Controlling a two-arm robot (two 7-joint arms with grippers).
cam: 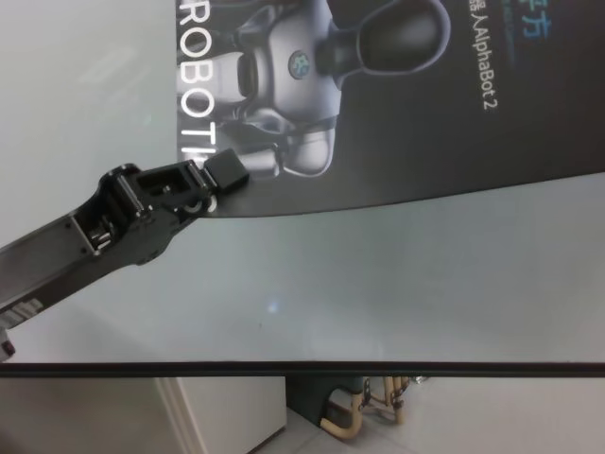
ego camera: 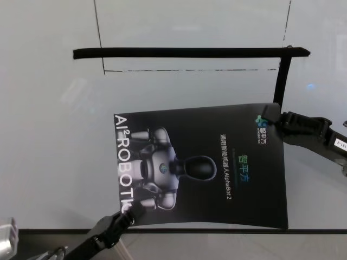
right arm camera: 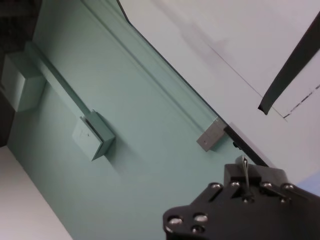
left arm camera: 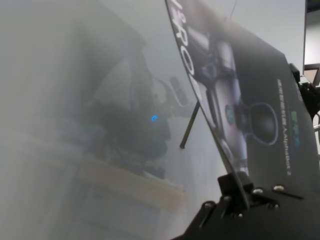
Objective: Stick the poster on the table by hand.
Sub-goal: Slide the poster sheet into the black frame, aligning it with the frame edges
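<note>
The large dark charcoal poster (ego camera: 217,162) with the silver robot print hangs over the pale grey glossy table (ego camera: 49,135), pinched between both black claws: left gripper (cam: 213,184) clamps its near-left corner, right gripper (ego camera: 275,122) its far-right corner.

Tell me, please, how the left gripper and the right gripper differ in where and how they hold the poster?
The left gripper pinches the poster at its near left corner by the white letters; the right gripper pinches the far right corner by the logo. The left arm comes from below the table's near edge, the right from the side. Both are shut on the sheet.
</note>
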